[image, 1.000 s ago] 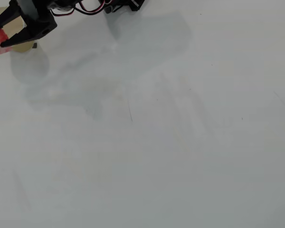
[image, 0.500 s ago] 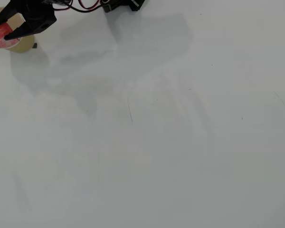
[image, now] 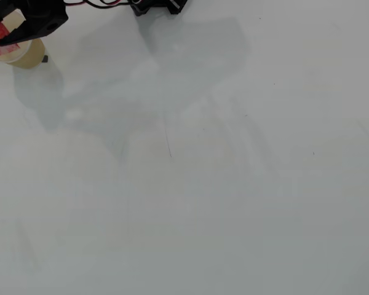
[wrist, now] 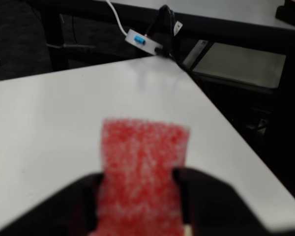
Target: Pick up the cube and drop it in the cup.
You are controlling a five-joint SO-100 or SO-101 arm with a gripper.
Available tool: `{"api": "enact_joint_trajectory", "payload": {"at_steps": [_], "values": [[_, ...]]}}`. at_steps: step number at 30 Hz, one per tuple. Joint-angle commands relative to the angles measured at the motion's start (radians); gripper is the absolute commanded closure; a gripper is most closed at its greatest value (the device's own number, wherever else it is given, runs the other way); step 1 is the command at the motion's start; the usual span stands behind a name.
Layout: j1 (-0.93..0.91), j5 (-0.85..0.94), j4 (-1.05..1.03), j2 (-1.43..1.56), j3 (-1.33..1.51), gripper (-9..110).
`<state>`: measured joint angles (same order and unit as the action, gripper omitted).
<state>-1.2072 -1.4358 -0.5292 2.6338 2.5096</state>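
— Where is the claw (image: 1, 35)?
— In the overhead view it sits at the top left corner, black fingers pointing left.
— And its jaws?
— Closed on the cube (wrist: 140, 172); in the wrist view a dark finger (wrist: 206, 201) presses each side of it.

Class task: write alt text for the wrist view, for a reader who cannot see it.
A blurred red speckled cube fills the lower centre, clamped between the dark fingers of the gripper. Behind it, a white table runs to its far edge, where cables and a small blue-and-white connector lie.
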Motion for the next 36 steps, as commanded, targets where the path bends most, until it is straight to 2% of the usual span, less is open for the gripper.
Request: {"api": "enact_joint_trajectory", "payload": {"at_steps": [1, 10, 36], "values": [[-0.031, -0.008, -0.023, -0.008, -0.195, 102], [-0.058, -0.008, -0.146, -0.091, -0.244, 102], [-0.052, -0.008, -0.172, -0.144, -0.256, 102]]}}
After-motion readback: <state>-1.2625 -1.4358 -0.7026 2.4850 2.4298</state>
